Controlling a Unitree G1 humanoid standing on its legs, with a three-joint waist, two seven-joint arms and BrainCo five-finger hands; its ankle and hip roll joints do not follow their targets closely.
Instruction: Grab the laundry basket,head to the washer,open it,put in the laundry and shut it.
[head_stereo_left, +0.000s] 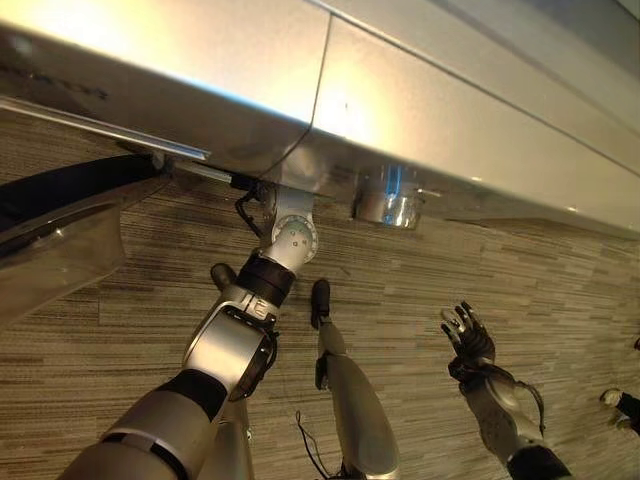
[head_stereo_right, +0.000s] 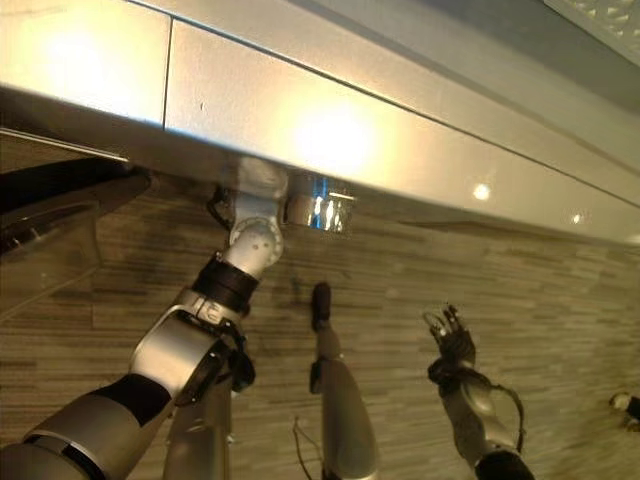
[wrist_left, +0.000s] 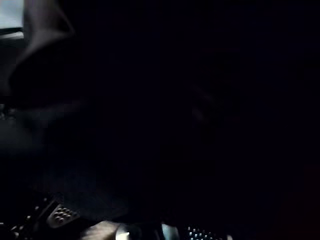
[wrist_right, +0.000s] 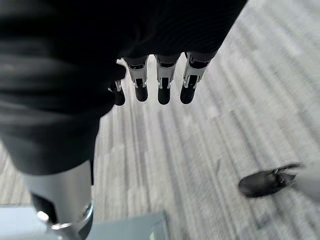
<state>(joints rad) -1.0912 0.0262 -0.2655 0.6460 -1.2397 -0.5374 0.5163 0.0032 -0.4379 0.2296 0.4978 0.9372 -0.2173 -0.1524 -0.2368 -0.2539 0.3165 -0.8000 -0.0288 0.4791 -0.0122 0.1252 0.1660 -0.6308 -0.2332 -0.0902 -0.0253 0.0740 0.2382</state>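
The washer (head_stereo_left: 420, 110) is a pale glossy body across the far side of both eye views. Its door (head_stereo_left: 60, 235), dark-rimmed with a glass pane, stands swung out at the left. My left arm (head_stereo_left: 235, 335) reaches up and goes in under the washer's front edge, so my left hand is hidden inside. The left wrist view is nearly black, with a small perforated patch (wrist_left: 62, 215) faintly lit. My right hand (head_stereo_left: 468, 335) hangs over the carpet at the right, open and holding nothing; its straight fingers (wrist_right: 164, 85) point down at the floor.
Striped grey-brown carpet (head_stereo_left: 420, 290) covers the floor before the washer. A shiny metal cylinder (head_stereo_left: 388, 200) sits under the washer's front edge. A person's dark shoe (wrist_right: 265, 182) stands on the carpet at the far right (head_stereo_left: 622, 405).
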